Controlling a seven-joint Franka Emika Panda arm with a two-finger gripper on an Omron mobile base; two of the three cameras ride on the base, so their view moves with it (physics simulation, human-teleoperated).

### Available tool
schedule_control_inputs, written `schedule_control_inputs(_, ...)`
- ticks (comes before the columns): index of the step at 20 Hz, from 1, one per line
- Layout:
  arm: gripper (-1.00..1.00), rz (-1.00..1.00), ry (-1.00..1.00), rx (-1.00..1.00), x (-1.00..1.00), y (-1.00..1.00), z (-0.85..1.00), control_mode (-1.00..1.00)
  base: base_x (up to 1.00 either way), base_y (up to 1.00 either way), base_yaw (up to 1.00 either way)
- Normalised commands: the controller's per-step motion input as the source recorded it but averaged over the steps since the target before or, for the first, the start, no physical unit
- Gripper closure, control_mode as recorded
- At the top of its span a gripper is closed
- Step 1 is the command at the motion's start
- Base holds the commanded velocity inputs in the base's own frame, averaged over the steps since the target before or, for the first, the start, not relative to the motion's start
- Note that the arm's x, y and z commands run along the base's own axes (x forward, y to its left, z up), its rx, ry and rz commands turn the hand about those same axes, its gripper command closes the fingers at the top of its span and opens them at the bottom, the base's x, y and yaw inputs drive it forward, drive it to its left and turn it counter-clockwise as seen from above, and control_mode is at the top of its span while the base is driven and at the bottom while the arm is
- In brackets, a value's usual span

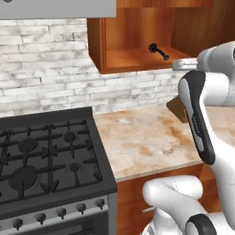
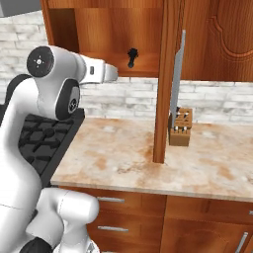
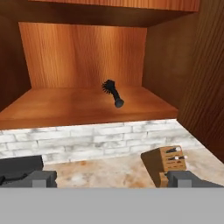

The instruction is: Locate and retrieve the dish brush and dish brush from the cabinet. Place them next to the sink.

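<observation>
**Brush on the open shelf, jaws apart and short of it**

The cabinet [image 3: 83,57] is seen standing open above the counter [image 1: 151,137], its wooden floor bare apart from one dish brush [image 3: 112,92]. In the hand view the brush lies close to the centre, bristly head toward eleven o'clock and handle end toward five o'clock; only one brush can be made out, and a second is not located. In the right base view the open door edge [image 2: 165,79] hangs down at three o'clock of the brush, with a knife block [image 2: 180,127] below it on the counter. The gripper [image 3: 111,179] is held well apart from the shelf, its fingertips [image 3: 41,178] spread wide with nothing between them.

A straight advance is judged risky: the shelf lip could be struck by the lower finger. The thin round handle could also roll away if touched off-centre, and the door edge could be clipped on withdrawal.
</observation>
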Motion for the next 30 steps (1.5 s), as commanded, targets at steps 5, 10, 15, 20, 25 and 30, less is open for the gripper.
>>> schedule_control_inputs(5, -1.0, -0.07, -0.02, -0.06, 0.23, 0.0, 0.19, -1.0, 0.0, 0.0, 0.0)
schedule_control_inputs(10, -1.0, 0.0, 0.0, -0.01, 0.35, 0.0, -0.04, -1.0, 0.0, 0.0, 0.0)
schedule_control_inputs(15, -1.0, 0.0, 0.0, -0.01, 0.52, -0.01, -0.01, -1.0, 0.0, 0.0, 0.0)
schedule_control_inputs(20, -1.0, 0.0, 0.0, -0.03, 0.56, -0.09, 0.0, -1.0, 0.0, 0.0, 0.0)
schedule_control_inputs(25, -1.0, 0.0, 0.03, -0.06, 0.59, -0.06, -0.05, -1.0, 0.0, 0.0, 0.0)
schedule_control_inputs(30, -1.0, 0.0, 0.06, -0.05, 0.48, -0.06, -0.13, -1.0, 0.0, 0.0, 0.0)
